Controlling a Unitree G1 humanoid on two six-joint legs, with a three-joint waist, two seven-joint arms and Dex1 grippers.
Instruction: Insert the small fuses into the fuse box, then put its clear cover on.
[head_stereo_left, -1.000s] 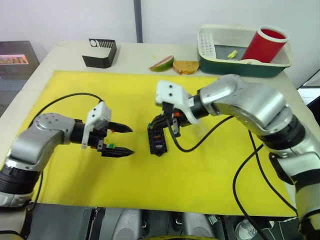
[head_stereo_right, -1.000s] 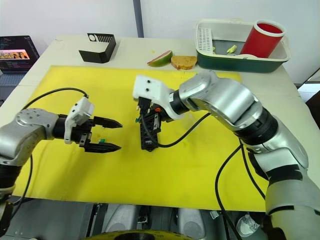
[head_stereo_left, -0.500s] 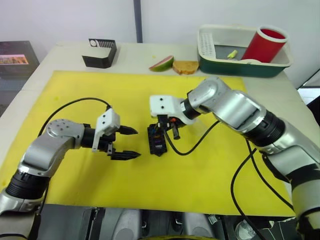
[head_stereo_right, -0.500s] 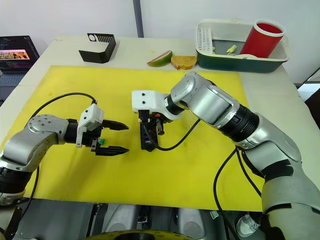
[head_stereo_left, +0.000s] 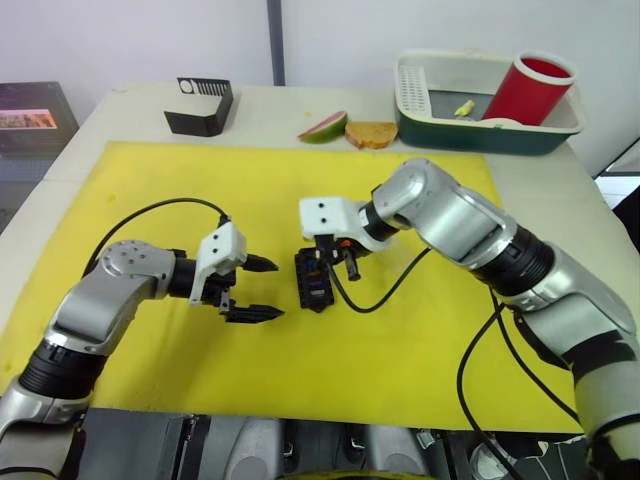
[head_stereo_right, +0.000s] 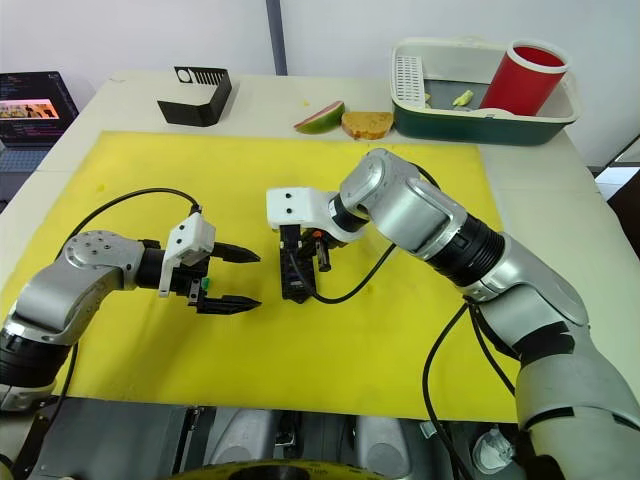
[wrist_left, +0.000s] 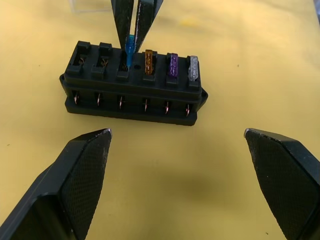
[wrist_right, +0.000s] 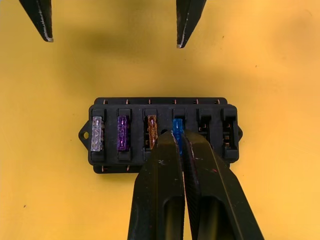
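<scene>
Spreading across the desk (head_stereo_left: 120, 110), a yellow mat (head_stereo_left: 420, 340) carries the work, and the fuse box (head_stereo_left: 313, 281) lies near its middle with its long axis running away from the robot, between the two arms. The right end effector (wrist_right: 178, 140) is directly above the box and far nearer than the other; its fingers are pinched almost together on a blue fuse (wrist_right: 177, 126), which stands in the fourth slot from the clear fuse's end. Whether it is fully seated is hard to judge from here. The next move seems to be a straight push down along the fingers, then letting go. The left end effector (head_stereo_left: 254, 290) waits just beside the box, spread wide and pointing at its long side, with a small green bit, possibly a fuse, near its base. Clear (wrist_left: 193, 68), purple (wrist_left: 172, 65) and amber (wrist_left: 148, 61) fuses already fill three slots; two slots remain empty.
</scene>
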